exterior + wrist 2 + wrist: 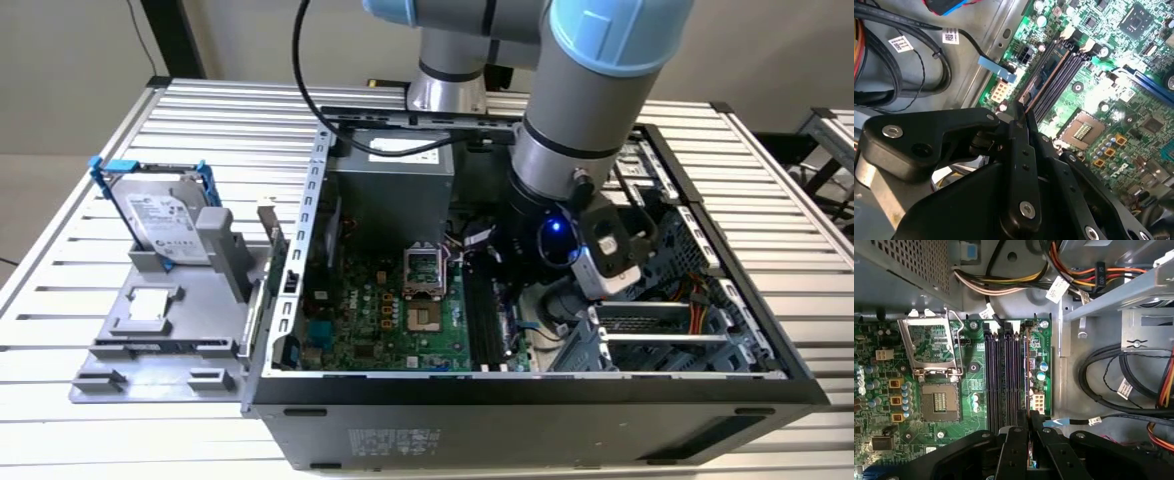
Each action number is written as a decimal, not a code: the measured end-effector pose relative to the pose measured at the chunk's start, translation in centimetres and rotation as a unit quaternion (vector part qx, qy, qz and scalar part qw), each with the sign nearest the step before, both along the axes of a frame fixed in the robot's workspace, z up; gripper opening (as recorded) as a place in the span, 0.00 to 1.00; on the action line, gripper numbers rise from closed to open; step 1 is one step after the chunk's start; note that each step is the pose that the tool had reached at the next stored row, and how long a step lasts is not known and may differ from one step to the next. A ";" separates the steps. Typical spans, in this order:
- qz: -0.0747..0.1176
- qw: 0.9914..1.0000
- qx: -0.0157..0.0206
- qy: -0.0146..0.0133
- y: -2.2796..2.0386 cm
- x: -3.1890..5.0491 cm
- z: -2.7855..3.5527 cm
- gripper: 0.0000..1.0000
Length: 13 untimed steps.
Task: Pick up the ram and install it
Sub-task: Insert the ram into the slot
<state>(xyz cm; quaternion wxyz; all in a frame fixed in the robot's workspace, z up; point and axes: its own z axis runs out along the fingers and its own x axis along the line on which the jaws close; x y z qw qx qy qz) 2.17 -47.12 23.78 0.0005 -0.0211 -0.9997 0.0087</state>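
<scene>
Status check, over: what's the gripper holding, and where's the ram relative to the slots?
Gripper shut on the ram. Ram edge-on, lined up along the outer side of the memory slots; seating unclear. Nothing lying across the slots.

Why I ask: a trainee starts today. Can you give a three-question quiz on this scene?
1. True or false: the hard drive sits inside the computer case.
2. The fingers are shut on: A) a cable, B) the ram, C) nothing.
3. Fill in: the held ram runs parallel to the motherboard's long black ____.
Key: 1 false, it stands outside; 2 B; 3 slots.
</scene>
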 end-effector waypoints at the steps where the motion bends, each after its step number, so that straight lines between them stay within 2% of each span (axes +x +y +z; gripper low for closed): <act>1: 0.000 1.000 0.000 0.000 0.00 0.00 -0.09 0.00; 13: 0.007 1.000 -0.003 0.001 -0.04 -0.20 -0.98 0.00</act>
